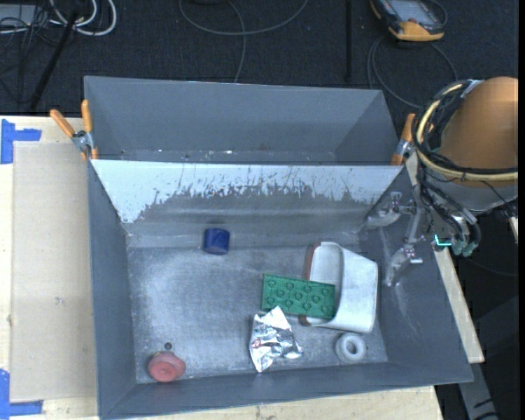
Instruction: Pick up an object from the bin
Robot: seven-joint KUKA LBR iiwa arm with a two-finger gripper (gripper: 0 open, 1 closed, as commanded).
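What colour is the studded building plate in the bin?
The building plate is green, clearest in the camera view.

white container partly under green studded plate, arm cut off right

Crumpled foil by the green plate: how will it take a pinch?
The foil looks thin and creased, so it is probably light and will crush rather than resist. Its shiny surface may slip. It lies against the green plate, so pushing could nudge that too.

Scuffed matt metal bin; crinkled shiny foil.
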